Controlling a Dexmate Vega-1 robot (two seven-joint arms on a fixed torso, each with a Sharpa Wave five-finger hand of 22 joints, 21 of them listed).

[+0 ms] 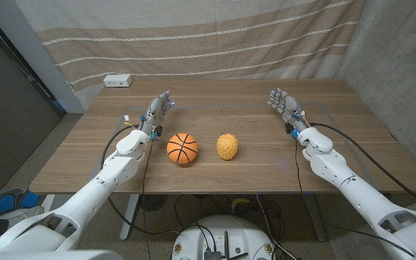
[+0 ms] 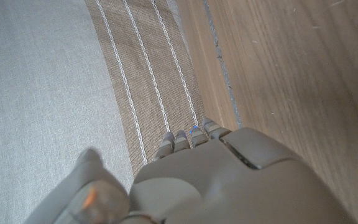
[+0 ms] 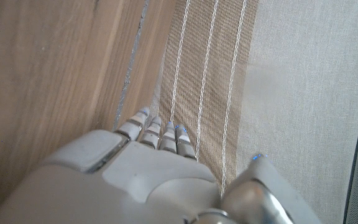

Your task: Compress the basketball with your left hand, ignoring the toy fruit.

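basketball (image 1: 182, 148) sits mid-bench, just right of and a bit nearer the robot than the left hand (image 1: 157, 112), which holds nothing with fingers (image 1: 166, 98) extended past it; toy fruit (image 1: 227, 146) beside the ball on the far side; right hand (image 1: 283, 103) well apart, also empty.

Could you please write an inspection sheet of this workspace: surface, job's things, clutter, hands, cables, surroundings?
Surface: wooden table, bare wood around the things.
Job's things: basketball near the table's middle, untouched; yellow toy fruit beside it, apart.
Clutter: white box at the far edge.
Hands: left hand open, behind the ball; right hand open, holding nothing.
Cables: black cables run along both forearms.
Surroundings: striped curtain behind the table.
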